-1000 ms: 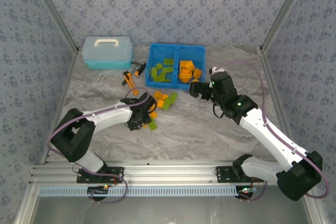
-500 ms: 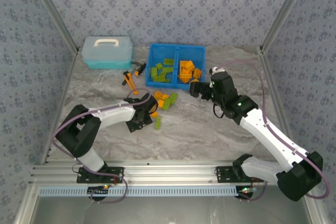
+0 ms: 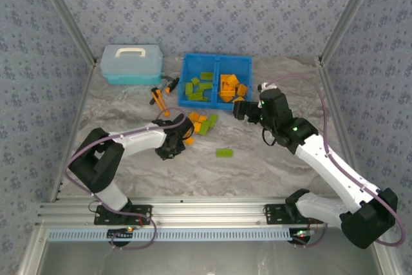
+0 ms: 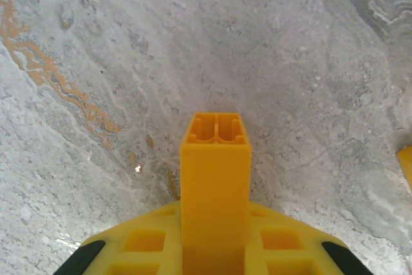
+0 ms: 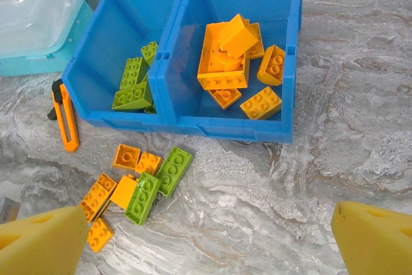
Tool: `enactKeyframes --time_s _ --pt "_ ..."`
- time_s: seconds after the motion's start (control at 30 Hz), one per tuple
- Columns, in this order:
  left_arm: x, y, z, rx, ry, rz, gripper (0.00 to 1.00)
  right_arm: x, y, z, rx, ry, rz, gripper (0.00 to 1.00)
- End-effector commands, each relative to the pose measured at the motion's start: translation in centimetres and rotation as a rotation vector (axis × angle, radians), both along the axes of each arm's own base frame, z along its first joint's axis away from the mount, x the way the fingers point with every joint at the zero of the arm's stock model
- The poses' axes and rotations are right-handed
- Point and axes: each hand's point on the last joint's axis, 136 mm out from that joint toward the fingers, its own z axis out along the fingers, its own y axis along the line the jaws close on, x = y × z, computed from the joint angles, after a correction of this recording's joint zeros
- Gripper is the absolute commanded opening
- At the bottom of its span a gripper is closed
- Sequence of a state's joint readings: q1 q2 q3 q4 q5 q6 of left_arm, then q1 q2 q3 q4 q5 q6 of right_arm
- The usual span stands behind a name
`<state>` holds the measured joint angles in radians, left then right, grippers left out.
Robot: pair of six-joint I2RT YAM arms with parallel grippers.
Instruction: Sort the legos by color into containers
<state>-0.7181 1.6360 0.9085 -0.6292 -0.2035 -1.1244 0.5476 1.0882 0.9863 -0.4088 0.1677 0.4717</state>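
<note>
Green brick (image 3: 224,152) I had just beside the left gripper (image 4: 215,130) a second ago has shot off to the right. It stood on edge against the fingers halfway through, and it now lies flat and alone on the bare table (image 3: 270,172), well apart from the gripper and from the loose pile (image 3: 199,122). My left jaws, half open before, have snapped nearly shut on nothing, pads still a little apart, and the left elbow has crept slightly inward.

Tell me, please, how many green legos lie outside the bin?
3 green legos: two in the pile, one lying alone apart from it; more may be hidden.
</note>
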Motion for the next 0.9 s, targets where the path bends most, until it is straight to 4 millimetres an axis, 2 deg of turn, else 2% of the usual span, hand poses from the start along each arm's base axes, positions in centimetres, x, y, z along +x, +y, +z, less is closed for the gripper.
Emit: enactKeyframes --time_s 0.0,0.07,0.17,0.27,0.33,0.47,0.53,0.63,0.67,0.8,0.87 --pt "1.1 0.3 1.8 0.033 -0.048 -0.043 0.10 -0.1 -0.1 1.1 0.008 -0.018 -0.004 1.00" --pt "2.1 -0.4 3.4 0.016 -0.091 -0.071 0.05 -0.1 -0.1 1.2 0.008 -0.020 -0.007 1.00" --pt "3.4 -1.3 6.5 -0.003 -0.152 -0.122 0.02 -0.2 -0.2 1.4 0.008 -0.025 -0.007 1.00" --pt "5.9 -4.1 10.4 -0.061 -0.254 -0.221 0.02 -0.3 -0.3 1.7 0.010 -0.035 -0.012 1.00" --pt "8.9 -7.9 13.6 -0.143 -0.354 -0.298 0.02 -0.2 -0.4 1.9 0.015 -0.046 -0.022 1.00" --pt "14.4 -14.9 17.9 -0.188 -0.499 -0.425 0.01 -0.2 -0.5 2.2 0.034 -0.056 -0.031 1.00" --pt "17.4 -17.2 18.8 -0.177 -0.556 -0.443 0.01 -0.4 -0.6 2.1 0.036 -0.049 -0.033 1.00" --pt "21.9 -19.8 18.9 -0.174 -0.598 -0.440 0.01 -0.9 -1.1 2.0 0.032 -0.045 -0.041 1.00" --pt "23.2 -20.6 18.4 -0.180 -0.596 -0.440 0.01 -1.2 -1.2 2.0 0.030 -0.043 -0.041 1.00" --pt "26.5 -23.7 17.0 -0.184 -0.625 -0.496 0.07 -1.7 -2.1 1.4 0.005 -0.032 -0.059 1.00" --pt "27.1 -25.2 16.7 -0.208 -0.640 -0.542 0.17 -1.9 -2.6 0.8 -0.011 -0.019 -0.080 1.00"
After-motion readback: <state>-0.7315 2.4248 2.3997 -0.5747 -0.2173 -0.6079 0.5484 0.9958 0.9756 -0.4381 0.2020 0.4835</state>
